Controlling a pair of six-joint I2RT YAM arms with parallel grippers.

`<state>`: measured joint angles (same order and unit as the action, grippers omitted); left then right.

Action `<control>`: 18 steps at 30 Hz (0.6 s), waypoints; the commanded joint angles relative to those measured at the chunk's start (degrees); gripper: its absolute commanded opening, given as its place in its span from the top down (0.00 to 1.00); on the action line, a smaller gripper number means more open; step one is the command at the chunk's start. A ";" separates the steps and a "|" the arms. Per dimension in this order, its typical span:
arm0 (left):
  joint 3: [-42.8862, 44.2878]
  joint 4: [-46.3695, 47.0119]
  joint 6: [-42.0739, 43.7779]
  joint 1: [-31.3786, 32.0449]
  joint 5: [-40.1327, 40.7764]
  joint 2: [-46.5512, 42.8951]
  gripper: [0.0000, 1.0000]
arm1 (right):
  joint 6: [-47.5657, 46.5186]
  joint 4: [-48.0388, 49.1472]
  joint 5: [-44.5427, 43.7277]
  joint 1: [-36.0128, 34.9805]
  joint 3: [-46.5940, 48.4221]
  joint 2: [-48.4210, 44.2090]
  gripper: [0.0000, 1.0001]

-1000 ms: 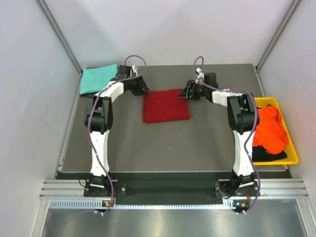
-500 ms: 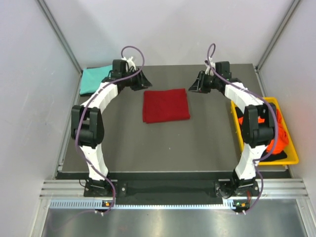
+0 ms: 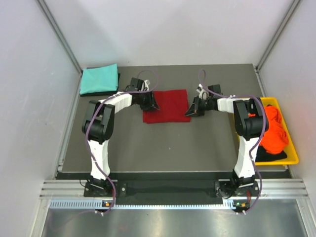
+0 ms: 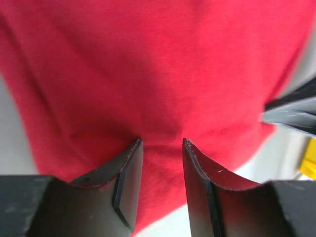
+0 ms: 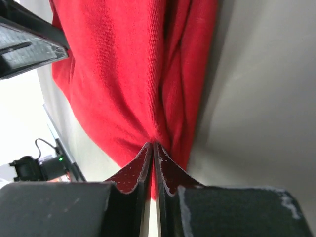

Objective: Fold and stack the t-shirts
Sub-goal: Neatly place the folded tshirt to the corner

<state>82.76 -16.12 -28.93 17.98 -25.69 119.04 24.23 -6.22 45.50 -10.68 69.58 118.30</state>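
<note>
The dark red t-shirt (image 3: 166, 105) lies folded into a square at mid-table. My left gripper (image 3: 153, 102) is at its left edge. In the left wrist view it (image 4: 161, 142) stands open, tips down on the red cloth (image 4: 158, 64). My right gripper (image 3: 189, 111) is at the right edge. In the right wrist view it (image 5: 154, 144) is shut on a bunched fold of the red cloth (image 5: 128, 64). A folded teal t-shirt (image 3: 98, 79) lies at the back left. An orange t-shirt (image 3: 274, 129) and a black one (image 3: 270, 155) sit crumpled in the bin.
The yellow bin (image 3: 295, 157) stands at the table's right edge, beside the right arm. Grey walls with metal rails close in the left, back and right sides. A dark edge shows under the teal t-shirt's right side.
Both grippers came down from the back of the table to the red t-shirt's left and right edges. The right gripper went from open to shut on the cloth.
</note>
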 commanded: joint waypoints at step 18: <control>12.16 -12.26 7.92 -4.00 5.22 -2.59 0.50 | 3.11 3.41 2.06 1.18 17.32 4.28 0.86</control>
<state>92.25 -25.76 -23.31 15.84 -18.26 118.50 26.70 -4.49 46.59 -9.37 82.11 117.78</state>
